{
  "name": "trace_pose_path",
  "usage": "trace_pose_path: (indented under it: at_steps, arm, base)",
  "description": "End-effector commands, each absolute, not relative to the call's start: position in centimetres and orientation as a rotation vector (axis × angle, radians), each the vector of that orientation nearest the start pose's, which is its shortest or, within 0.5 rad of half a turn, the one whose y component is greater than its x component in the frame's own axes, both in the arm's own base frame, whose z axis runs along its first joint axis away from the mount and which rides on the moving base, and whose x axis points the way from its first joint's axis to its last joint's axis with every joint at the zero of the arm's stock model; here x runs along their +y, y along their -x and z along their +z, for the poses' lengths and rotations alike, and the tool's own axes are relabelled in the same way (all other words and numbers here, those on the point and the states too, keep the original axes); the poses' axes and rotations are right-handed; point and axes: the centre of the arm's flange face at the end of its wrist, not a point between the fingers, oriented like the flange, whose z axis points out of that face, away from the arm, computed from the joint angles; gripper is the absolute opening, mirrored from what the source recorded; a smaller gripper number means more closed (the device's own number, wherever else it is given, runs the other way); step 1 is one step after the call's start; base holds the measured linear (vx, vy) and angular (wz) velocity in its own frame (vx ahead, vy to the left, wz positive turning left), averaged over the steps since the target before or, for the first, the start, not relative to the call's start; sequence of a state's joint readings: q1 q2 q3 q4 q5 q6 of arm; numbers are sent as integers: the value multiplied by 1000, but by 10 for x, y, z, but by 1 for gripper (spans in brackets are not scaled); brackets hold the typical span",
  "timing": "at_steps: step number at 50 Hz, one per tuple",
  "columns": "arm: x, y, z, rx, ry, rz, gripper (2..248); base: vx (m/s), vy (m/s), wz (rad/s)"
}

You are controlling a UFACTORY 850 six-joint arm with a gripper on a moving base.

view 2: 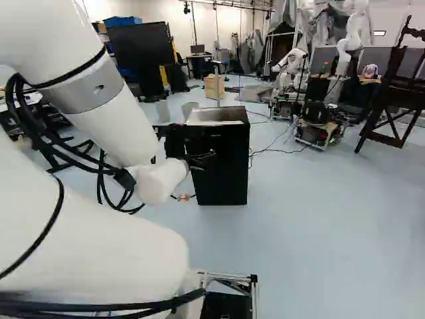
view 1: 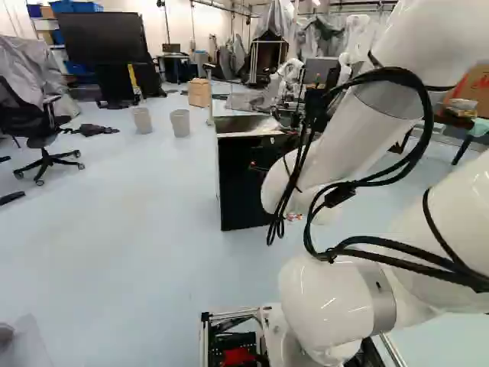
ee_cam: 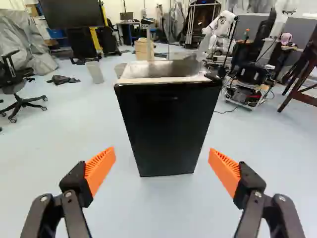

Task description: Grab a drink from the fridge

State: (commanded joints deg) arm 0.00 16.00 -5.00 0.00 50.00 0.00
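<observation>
Fridge (ee_cam: 166, 129) ahead of parted fingers (view 2: 207, 156), bins (ee_cam: 94, 72) and brown box (ee_cam: 142, 49) beyond.

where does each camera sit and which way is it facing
Left base view: on the base, behind and left of the jointed white arm, looking ahead and slightly down; the arm fills its right side.
Right base view: behind the arm, to its right, looking ahead and slightly down; the arm fills its left side.
Wrist view: on the wrist, looking along the black gripper; its orange-padded fingers stand open.
Shared: all three show the boxy black fridge; both base views show the arm's lowest joint.
</observation>
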Motion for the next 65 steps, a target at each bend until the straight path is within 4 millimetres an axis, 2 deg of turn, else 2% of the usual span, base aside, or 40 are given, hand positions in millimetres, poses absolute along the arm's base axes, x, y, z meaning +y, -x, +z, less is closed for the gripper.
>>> trace_pose_path:
  at_steps: [65]
  arm:
    - [0, -270, 366, 0, 2558, -1824, 247]
  base:
    - [0, 0, 0]
